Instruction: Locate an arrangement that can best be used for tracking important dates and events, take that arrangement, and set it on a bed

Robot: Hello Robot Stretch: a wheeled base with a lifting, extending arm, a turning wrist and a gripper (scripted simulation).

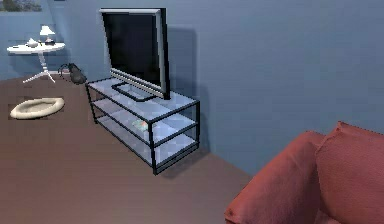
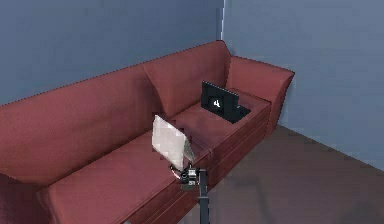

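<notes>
A flat beige, card-like thing (image 2: pixel 170 140) stands tilted at the front edge of the red sofa's seat (image 2: pixel 90 150) in the arm side view. My gripper (image 2: pixel 186 172) is just below and right of it, at the end of the dark arm bar (image 2: pixel 205 205) that rises from the bottom edge. The beige thing sits right at the gripper's far end with the sofa seat behind it, so I cannot tell whether the gripper holds it.
An open black laptop (image 2: pixel 221 101) lies on the sofa seat near the right armrest. Ahead, a flat TV (image 1: pixel 135 50) stands on a glass stand (image 1: pixel 145 118). A white round table (image 1: pixel 37 50) with a lamp and a pale ring (image 1: pixel 37 106) on the floor are at the far left. The sofa's arm (image 1: pixel 320 180) fills the lower right corner.
</notes>
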